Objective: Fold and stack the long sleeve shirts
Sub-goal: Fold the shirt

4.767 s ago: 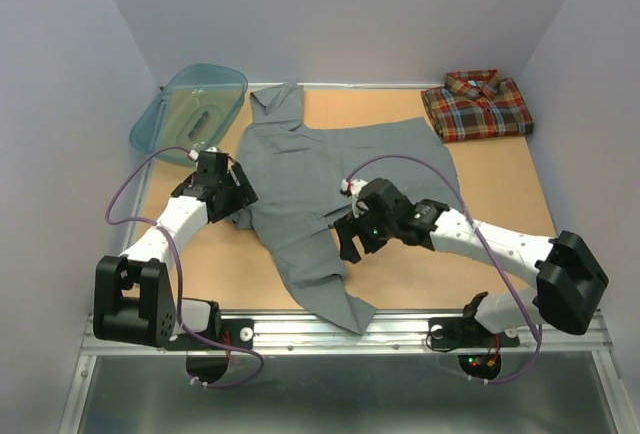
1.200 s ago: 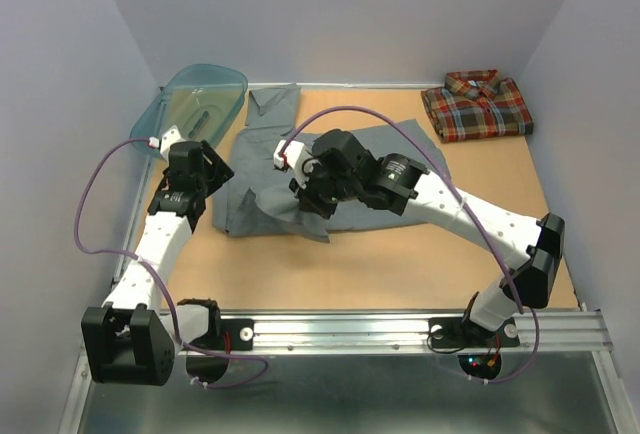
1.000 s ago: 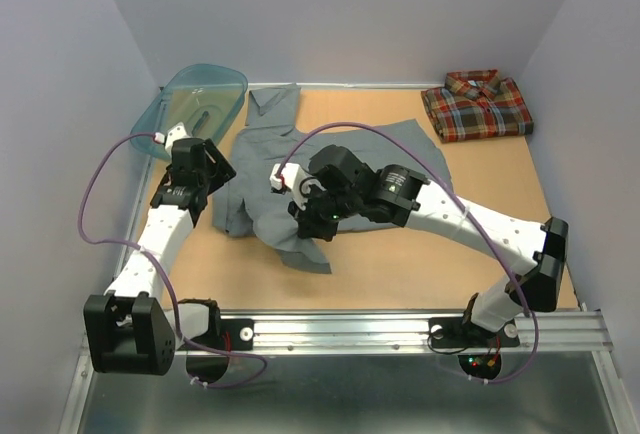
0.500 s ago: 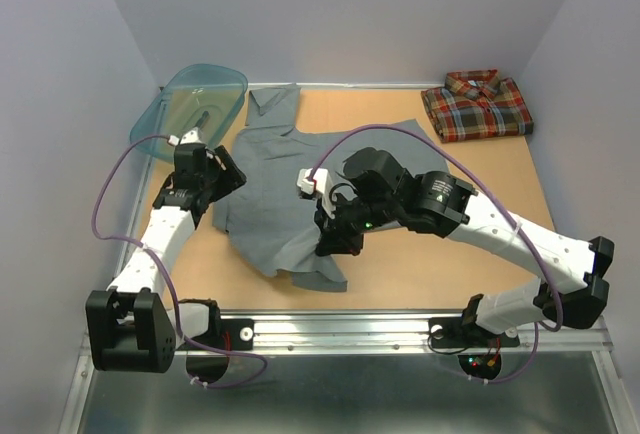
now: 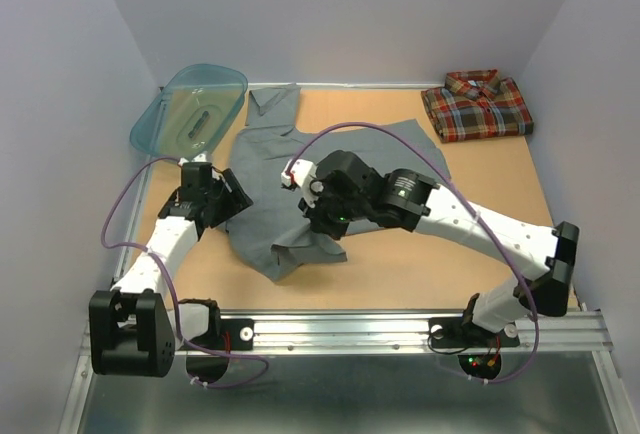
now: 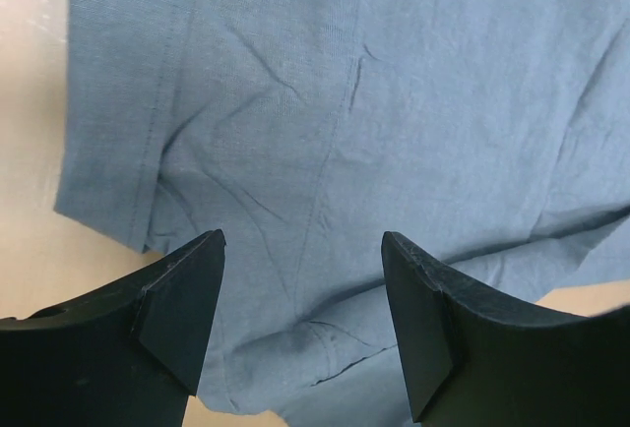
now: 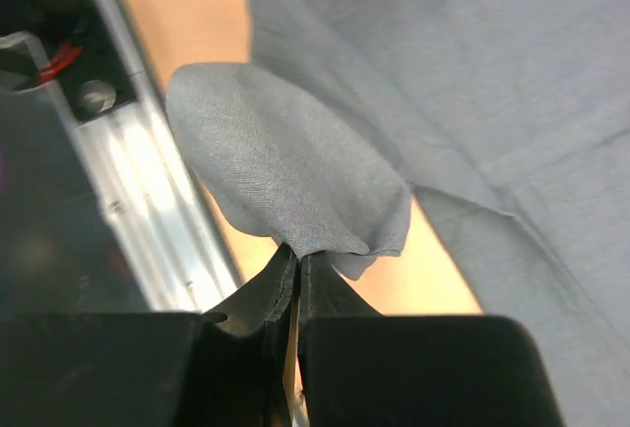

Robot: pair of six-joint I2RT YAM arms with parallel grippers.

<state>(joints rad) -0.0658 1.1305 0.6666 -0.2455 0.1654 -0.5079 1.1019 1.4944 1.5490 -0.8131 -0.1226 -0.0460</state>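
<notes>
The grey long sleeve shirt (image 5: 290,154) lies partly folded on the tan table, collar toward the left. My right gripper (image 5: 325,222) is shut on a fold of its cloth (image 7: 285,166), pinched at the fingertips (image 7: 297,255) and lifted above the table. My left gripper (image 5: 226,204) hovers open over the shirt's left edge, with its fingers (image 6: 182,294) apart above the wrinkled cloth (image 6: 345,102) and nothing between them. The plaid long sleeve shirt (image 5: 477,104) sits folded at the back right corner.
A teal plastic basin (image 5: 190,109) leans at the back left corner, close to the grey shirt's collar. The metal rail (image 5: 330,329) runs along the near edge and shows in the right wrist view (image 7: 128,191). Bare tabletop (image 5: 480,184) lies right of the grey shirt.
My right gripper swung toward the front with the grey cloth, then came back toward the middle, dragging the lower part of the shirt. My left gripper drifted nearer, still open.
</notes>
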